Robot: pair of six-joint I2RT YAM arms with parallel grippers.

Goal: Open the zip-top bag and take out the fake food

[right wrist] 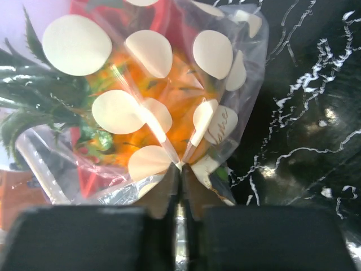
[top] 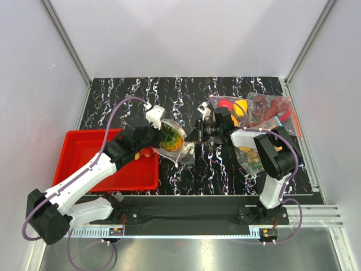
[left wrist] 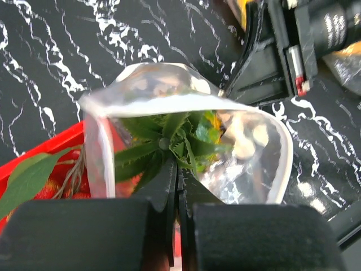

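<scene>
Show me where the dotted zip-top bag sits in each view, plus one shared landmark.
Top external: zip-top bag left of centre, at the red tray's right edge.
Left wrist: bag fills the centre.
Right wrist: bag fills upper left and centre, dots showing.
Shared landmark: black marbled tabletop.

Left arm [top: 84, 175]: stretched diagonally from its base up and to the right, wrist low. Left end effector [left wrist: 177, 176]: jaws pressed together, pinching the plastic of the zip-top bag [left wrist: 186, 107]. Right arm [top: 275, 161]: elbow folded, forearm reaching left. Right end effector [right wrist: 180, 169]: jaws closed on the same bag from the other side.
</scene>
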